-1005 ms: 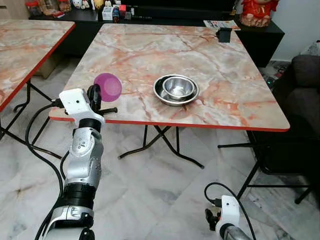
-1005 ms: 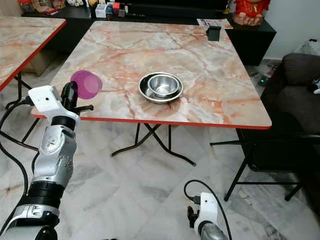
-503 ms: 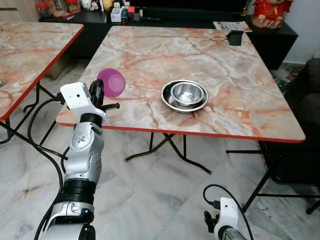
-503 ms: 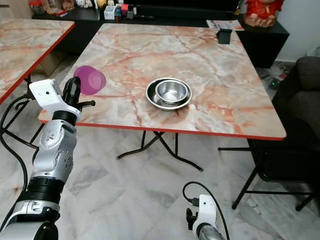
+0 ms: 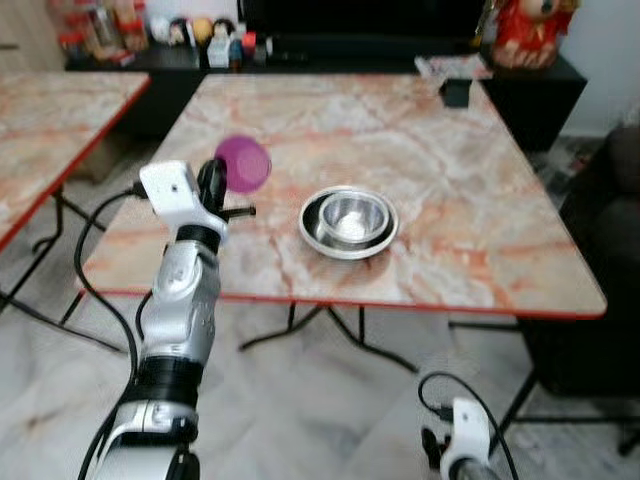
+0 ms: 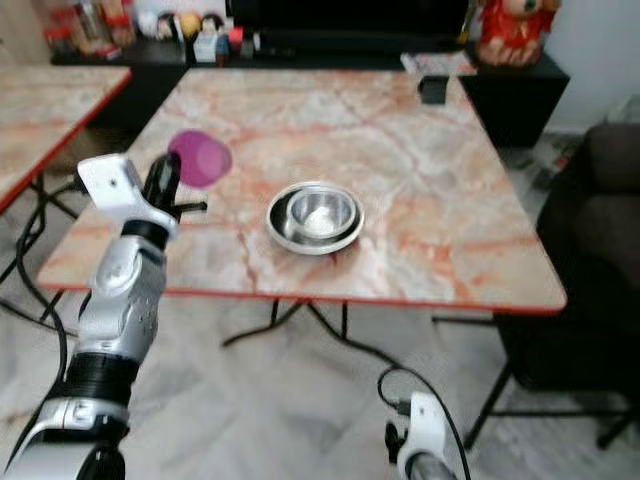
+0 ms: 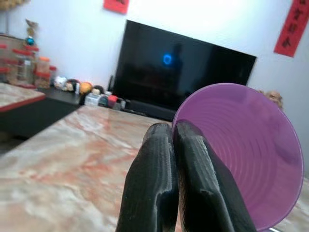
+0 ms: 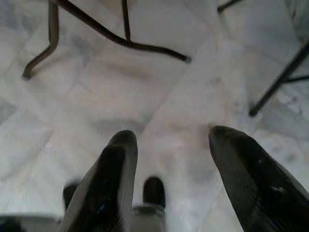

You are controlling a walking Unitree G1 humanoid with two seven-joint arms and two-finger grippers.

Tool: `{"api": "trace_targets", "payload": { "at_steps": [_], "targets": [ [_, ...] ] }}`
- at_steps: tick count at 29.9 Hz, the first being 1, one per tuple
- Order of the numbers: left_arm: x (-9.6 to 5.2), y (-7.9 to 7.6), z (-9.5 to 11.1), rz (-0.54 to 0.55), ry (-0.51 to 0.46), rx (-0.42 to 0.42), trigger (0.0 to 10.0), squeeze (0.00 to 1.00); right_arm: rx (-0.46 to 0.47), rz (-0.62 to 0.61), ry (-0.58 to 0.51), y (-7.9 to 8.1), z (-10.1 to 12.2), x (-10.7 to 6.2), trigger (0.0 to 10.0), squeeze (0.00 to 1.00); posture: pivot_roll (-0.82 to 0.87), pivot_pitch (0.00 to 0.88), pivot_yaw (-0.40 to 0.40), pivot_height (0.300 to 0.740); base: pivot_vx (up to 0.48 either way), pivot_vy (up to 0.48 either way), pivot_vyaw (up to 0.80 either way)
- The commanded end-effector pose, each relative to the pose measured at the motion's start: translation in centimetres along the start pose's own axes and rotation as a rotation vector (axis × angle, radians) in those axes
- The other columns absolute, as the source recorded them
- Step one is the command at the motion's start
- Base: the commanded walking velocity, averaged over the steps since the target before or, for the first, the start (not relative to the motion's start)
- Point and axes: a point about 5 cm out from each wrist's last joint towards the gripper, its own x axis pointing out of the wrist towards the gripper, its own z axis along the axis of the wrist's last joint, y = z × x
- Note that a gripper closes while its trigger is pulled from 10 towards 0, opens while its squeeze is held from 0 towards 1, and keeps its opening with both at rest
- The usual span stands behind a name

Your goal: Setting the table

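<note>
Left claw (image 5: 212, 182): raised over the near left part of the bench, its two black fingers (image 7: 166, 183) pressed together on the rim of a purple cup, so it is gripping the cup.
Purple cup (image 5: 243, 163): held in the air and tilted on its side, above the bench and not touching it; the open mouth faces the wrist camera, and the inside looks empty.
Right claw (image 8: 166, 179): hangs well above the marble floor (image 8: 159, 92), idle, with its fingers spread wide and nothing between them.
Bench (image 5: 470, 250): square top with a pink marble pattern and a red edge, on folding black legs.
Steel bowls (image 5: 350, 222): two of them, the smaller nested inside the larger, standing near the middle of the bench, well apart from the cup and to its right.
Far corner: a small black object (image 5: 455, 92) stands there; the picture is blurred, so I cannot say what it is.
Further back: a dark cabinet (image 6: 340, 45) with small items and a red figure (image 6: 505, 30); a second bench (image 5: 50, 130) stands on the left.
Step in hand: I judge the cup is being carried to its place, not yet set down.
Next move: it probably needs the cup turned upright, lowered until its base rests flat on the bench, beside the bowls and not on them, and only then the fingers opened.
</note>
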Motion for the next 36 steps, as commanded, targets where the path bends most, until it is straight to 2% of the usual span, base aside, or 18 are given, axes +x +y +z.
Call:
{"api": "trace_targets", "payload": {
  "at_steps": [1,19,24,26,31,36],
  "targets": [
    [0.1,0.6,0.4,0.016,-0.005,0.010,10.0,0.00,0.010,0.016,0.006,0.8,-0.3,0.0,10.0,0.00,0.07,0.114,-0.017,0.740,0.394,0.000,0.00],
    [0.3,1.4,0.8,0.072,0.013,0.053,10.0,0.00,0.013,0.016,0.007,0.7,-0.4,0.0,10.0,0.00,0.06,0.116,-0.022,0.740,0.395,0.000,0.00],
    [0.8,1.3,1.2,0.082,0.103,0.150,10.0,0.00,0.006,0.011,0.005,0.3,-0.4,-0.1,10.0,0.00,0.07,0.122,-0.031,0.740,0.122,0.000,0.00],
    [0.7,1.4,0.9,0.089,0.199,0.152,10.0,0.00,0.003,0.010,0.006,0.2,-0.4,-0.1,10.0,0.00,0.07,0.123,-0.032,0.740,0.000,0.000,0.00],
    [0.8,1.8,1.3,0.154,0.286,0.169,10.0,0.00,0.000,0.010,0.006,0.1,-0.4,-0.1,10.0,0.00,0.07,0.129,-0.040,0.740,0.000,0.000,0.00],
    [2.1,2.0,3.2,0.231,0.336,0.200,10.0,0.00,-0.007,0.014,0.011,0.0,-0.6,-0.1,10.0,0.00,0.08,0.133,-0.047,0.740,0.000,0.000,0.00]
  ]
}}
